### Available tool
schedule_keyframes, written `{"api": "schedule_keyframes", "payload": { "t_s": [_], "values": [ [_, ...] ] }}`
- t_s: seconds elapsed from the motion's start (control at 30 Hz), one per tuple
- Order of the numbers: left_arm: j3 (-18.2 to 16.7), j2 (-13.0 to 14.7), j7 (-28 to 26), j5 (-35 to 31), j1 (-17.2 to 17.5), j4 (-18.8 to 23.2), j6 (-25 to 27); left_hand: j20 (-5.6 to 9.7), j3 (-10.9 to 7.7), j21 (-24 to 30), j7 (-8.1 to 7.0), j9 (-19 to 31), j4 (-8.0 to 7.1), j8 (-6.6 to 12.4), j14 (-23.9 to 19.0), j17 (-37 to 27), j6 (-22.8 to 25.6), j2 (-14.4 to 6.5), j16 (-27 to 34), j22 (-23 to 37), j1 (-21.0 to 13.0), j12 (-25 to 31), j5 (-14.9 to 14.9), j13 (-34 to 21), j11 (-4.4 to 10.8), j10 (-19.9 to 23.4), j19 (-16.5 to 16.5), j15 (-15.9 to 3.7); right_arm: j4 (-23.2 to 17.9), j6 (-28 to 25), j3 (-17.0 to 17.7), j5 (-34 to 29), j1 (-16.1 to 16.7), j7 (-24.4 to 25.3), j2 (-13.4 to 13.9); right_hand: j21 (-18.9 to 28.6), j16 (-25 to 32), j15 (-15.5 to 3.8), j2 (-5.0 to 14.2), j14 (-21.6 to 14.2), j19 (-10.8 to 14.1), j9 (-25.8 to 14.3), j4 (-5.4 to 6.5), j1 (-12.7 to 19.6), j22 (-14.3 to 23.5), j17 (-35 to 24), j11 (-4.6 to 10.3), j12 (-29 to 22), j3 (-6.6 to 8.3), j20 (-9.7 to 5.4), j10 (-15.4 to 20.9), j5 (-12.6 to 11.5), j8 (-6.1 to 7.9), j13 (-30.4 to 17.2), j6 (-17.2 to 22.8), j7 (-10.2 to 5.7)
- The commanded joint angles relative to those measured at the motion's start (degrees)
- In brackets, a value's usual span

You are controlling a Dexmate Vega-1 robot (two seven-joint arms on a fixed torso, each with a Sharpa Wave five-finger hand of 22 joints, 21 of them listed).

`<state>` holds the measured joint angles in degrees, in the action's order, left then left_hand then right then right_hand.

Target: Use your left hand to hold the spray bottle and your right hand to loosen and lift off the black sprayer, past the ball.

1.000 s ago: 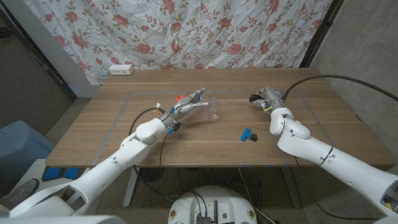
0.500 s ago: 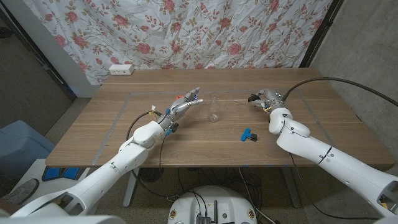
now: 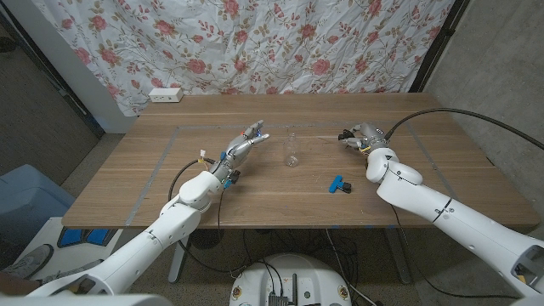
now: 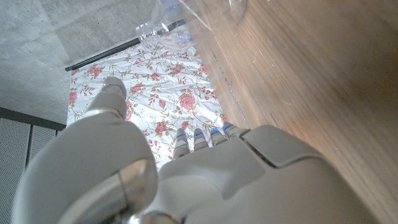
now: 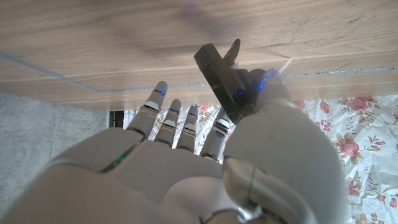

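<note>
Since the earlier head pictures, the left hand (image 3: 244, 141) has drawn back from the clear spray bottle (image 3: 291, 151); the bottle stands upright alone on the surface (image 3: 153, 183).

Head view: the left hand's fingers are spread and hold nothing, with the bottle well beyond their tips. The right hand (image 3: 364, 137) holds the black sprayer (image 3: 349, 134), which juts from its fingers toward the bottle. A small blue object (image 3: 340, 184) lies on the surface near the right forearm. No ball can be made out.

Left wrist view: the left hand's fingers (image 4: 198, 138) reach out apart, gripping nothing; the clear bottle (image 4: 205, 18) stands just past them, untouched.

Right wrist view: the black sprayer (image 5: 219, 76) is pinched between the thumb and the fingers (image 5: 180, 124), the remaining fingers extended, and its white dip tube (image 5: 285, 65) hangs free.

Judged from this, the sprayer is already off and lifted clear, so the task is at its closing step. The next move calls only for keeping the pinch steady, or setting the sprayer down away from the bottle.
</note>
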<state>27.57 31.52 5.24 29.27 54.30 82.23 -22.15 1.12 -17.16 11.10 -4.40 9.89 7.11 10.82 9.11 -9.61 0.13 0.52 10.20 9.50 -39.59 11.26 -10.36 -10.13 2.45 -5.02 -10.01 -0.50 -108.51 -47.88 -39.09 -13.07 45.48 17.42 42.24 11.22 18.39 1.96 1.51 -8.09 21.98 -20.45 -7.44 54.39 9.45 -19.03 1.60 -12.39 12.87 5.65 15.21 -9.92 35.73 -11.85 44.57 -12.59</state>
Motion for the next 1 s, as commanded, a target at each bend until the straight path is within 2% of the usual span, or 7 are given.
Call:
{"api": "schedule_keyframes", "payload": {
  "t_s": [0.03, 0.3, 0.5, 0.87, 1.0],
  "values": [
    [-1.1, -0.3, -2.6, 0.3, 1.5, 0.4, -0.1, -0.47, -0.01, 0.2, -0.14, 0.1, -0.36, 0.20, -0.4, -0.1, 0.4, -0.2, 0.6, 0.2, 0.6, 0.6, 0.2, -0.1, 0.21, 0.5, 0.0, 0.15, 1.0, -0.2, -0.3, 2.4, -0.8, 0.4, -0.4, -0.1, -0.1, 0.63, 0.09, 0.0, 0.1, 0.1, -0.08, -0.4, 0.3, -0.1, -0.54, 0.1, -0.34, 0.24, -0.3, -0.4, -0.57, -0.2, -1.1, 0.10],
    [-0.9, -0.9, -2.0, 0.4, 0.8, -1.0, -0.4, -0.64, -0.07, 0.3, -0.11, 0.1, -0.32, 0.17, -0.8, -0.1, 0.7, -0.5, 0.6, 0.2, 0.9, 0.6, 0.2, -0.1, 0.19, 0.8, 0.4, -0.04, 1.8, -0.4, -0.7, 3.6, -1.3, 0.6, -0.7, -0.2, -0.2, 0.74, 0.01, 0.1, 0.0, 0.4, -0.16, -0.7, 0.3, -0.1, -0.65, 0.2, -0.40, 0.23, -0.6, -0.4, -0.88, -0.2, -1.7, 0.04],
    [-1.0, -0.9, -2.4, 0.4, 0.9, -1.1, -0.3, -0.68, -0.13, 0.3, -0.16, 0.1, -0.29, 0.14, -1.0, -0.1, 0.8, -0.8, 0.6, 0.2, 1.1, 0.7, 0.2, -0.1, 0.21, 1.0, 0.7, -0.01, 2.1, -0.7, -1.1, 4.4, -1.8, 0.4, -0.7, -0.2, -0.2, 0.94, -0.14, 0.2, 0.0, 0.8, -0.32, -0.8, 0.3, -0.2, -0.80, 0.4, -0.45, 0.22, -1.0, -0.5, -1.62, -0.2, -3.1, 0.09],
    [-1.1, -0.8, -2.8, 0.6, 1.2, -0.8, 0.0, -0.86, -0.23, 0.3, -0.04, 0.1, -0.22, 0.08, -1.3, -0.1, 1.0, -1.2, 0.5, 0.2, 1.4, 0.7, 0.2, -0.1, 0.23, 1.4, 1.1, -0.02, 2.5, 0.1, -1.2, 5.5, -2.2, 0.5, -0.4, -0.3, -0.7, 1.49, -0.64, 1.0, -0.3, 2.1, -0.63, -1.5, 0.3, -0.4, -1.41, 0.7, -0.63, 0.46, -2.1, -0.7, -4.56, -0.3, -8.9, 0.17],
    [-1.2, -0.8, -2.9, 0.6, 1.4, -0.6, 0.1, -0.92, -0.28, 0.3, -0.01, 0.1, -0.18, 0.04, -1.4, -0.1, 1.1, -1.4, 0.5, 0.2, 1.5, 0.6, 0.2, -0.1, 0.18, 1.4, 1.2, -0.03, 2.5, 0.4, -1.1, 6.0, -2.1, 0.6, -0.3, -0.4, -0.9, 1.69, -0.90, 1.2, -0.5, 2.7, -0.65, -2.0, 0.3, -0.4, -1.67, 0.7, -0.75, 0.63, -2.2, -0.7, -6.11, -0.3, -11.8, 0.42]
  ]
}}
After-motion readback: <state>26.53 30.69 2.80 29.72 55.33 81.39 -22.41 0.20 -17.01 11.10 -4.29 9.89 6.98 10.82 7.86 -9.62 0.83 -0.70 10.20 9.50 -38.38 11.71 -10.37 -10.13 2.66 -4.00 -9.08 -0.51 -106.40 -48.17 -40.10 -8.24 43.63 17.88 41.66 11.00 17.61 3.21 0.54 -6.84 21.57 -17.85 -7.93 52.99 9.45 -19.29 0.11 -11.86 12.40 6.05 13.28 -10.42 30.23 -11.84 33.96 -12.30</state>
